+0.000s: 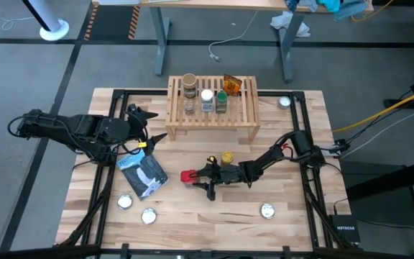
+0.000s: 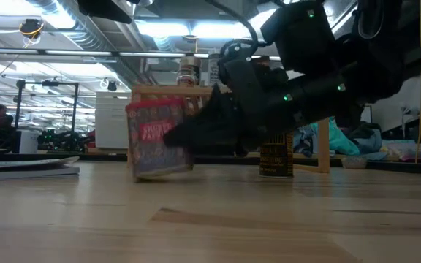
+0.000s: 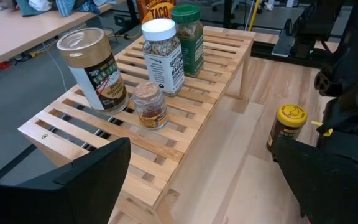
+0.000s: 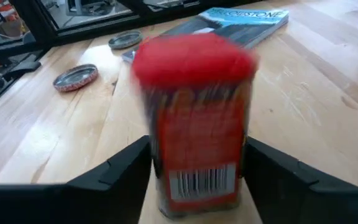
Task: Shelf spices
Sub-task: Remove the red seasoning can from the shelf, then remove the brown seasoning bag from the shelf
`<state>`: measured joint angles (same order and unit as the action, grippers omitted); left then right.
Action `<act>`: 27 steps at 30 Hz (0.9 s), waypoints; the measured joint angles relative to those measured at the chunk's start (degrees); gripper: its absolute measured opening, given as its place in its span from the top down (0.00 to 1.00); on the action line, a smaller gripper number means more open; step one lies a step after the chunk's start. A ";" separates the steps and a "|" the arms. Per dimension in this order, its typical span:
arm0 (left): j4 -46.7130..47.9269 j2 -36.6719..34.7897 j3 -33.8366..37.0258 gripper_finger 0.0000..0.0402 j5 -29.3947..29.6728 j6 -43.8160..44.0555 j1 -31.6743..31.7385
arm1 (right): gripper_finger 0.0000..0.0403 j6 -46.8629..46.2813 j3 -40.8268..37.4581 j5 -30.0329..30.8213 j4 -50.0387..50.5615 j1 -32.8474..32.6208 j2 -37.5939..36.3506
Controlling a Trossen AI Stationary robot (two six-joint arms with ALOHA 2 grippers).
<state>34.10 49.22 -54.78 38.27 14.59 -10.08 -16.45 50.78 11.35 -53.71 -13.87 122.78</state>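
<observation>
The light-wood shelf (image 1: pixel 213 108) stands at the table's far middle. On its slats stand a tan-lidded jar (image 3: pixel 93 70), a small clear jar (image 3: pixel 149 106), a white-lidded jar (image 3: pixel 163 56), a green-lidded jar (image 3: pixel 188 37) and an orange packet (image 1: pixel 232 84). A yellow-lidded jar (image 1: pixel 227 157) stands on the table in front of the shelf. Just nearer, my right gripper (image 1: pixel 196 178) is opening around the red tin (image 4: pixel 194 124). My left gripper (image 1: pixel 146 126) hangs open above the table by the shelf's left end, holding nothing. My right gripper has the red tin between its two fingers, one on each side of its lower half (image 4: pixel 160 168). The fingers come nearly level from the table's right side. The tin (image 2: pixel 159 139) is upright with its base down at the tabletop.
A blue-and-white magazine (image 1: pixel 144 173) lies on the table left of the tin. Flat silver discs lie near the front edge (image 1: pixel 125 202), (image 1: pixel 149 215), (image 1: pixel 267 211), and one right of the shelf (image 1: pixel 284 102). Bare wood shows between the tin and the front edge.
</observation>
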 joint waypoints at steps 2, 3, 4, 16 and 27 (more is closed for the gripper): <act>0.00 -0.01 0.00 0.02 0.01 0.00 0.00 | 0.34 0.02 0.01 -0.06 0.13 0.00 0.05; -0.03 0.01 0.00 0.02 -0.01 0.00 0.01 | 0.31 0.02 0.01 -0.06 0.14 0.00 0.05; 0.01 -0.01 0.00 0.02 -0.01 0.00 -0.01 | 0.28 0.06 0.01 -0.06 0.39 0.00 0.05; 0.00 0.01 0.00 0.02 0.01 0.00 0.01 | 0.01 0.16 0.01 -0.32 -1.70 0.02 -0.06; 0.01 -0.01 0.00 0.02 0.01 0.00 -0.01 | 0.07 0.38 -0.21 -1.04 -2.91 0.02 -3.47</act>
<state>34.11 49.21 -54.78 38.28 14.59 -10.09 -16.06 50.57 10.31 -56.62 -13.85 119.31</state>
